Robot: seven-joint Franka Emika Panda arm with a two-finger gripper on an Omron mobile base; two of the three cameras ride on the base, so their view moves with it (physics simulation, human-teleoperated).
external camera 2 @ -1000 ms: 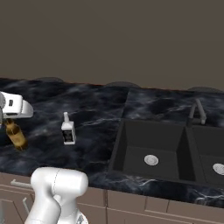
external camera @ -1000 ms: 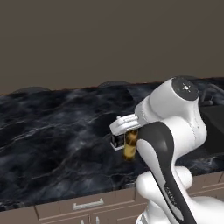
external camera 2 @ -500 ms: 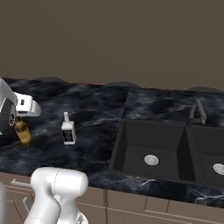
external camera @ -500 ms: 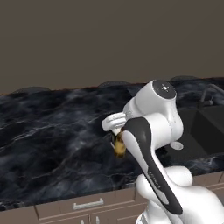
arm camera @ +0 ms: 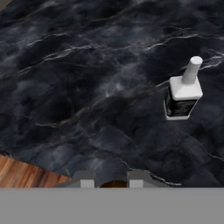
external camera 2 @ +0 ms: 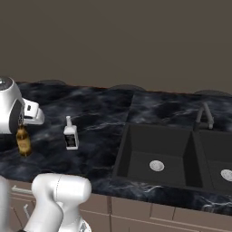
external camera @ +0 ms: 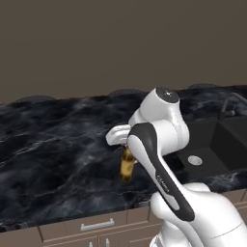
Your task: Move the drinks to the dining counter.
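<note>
My gripper [external camera 2: 21, 128] is shut on the neck of the slim amber beer bottle [external camera 2: 23, 141], which hangs upright, low over the front left of the dining counter [external camera 2: 99, 108]; I cannot tell whether its base touches the marble. In the left base view the amber bottle [external camera: 127, 164] shows just left of my arm, below the gripper [external camera: 126, 146]. The squat white bottle [external camera 2: 70, 135] with a black label stands upright on the counter, a little to the right of the amber one. From the hand view, the white bottle [arm camera: 183, 92] stands ahead and right of the gripper [arm camera: 112, 182].
A recessed dark double sink [external camera 2: 156, 152] with a faucet [external camera 2: 205, 115] fills the counter's right half. A plain brown wall backs the counter. Cabinet drawers [external camera: 96, 226] run below the front edge, and wooden floor [arm camera: 22, 175] shows beyond that edge.
The held amber bottle has gone from tilted to upright and moved a little further in over the counter as the arm swung. The white bottle has stayed put.
</note>
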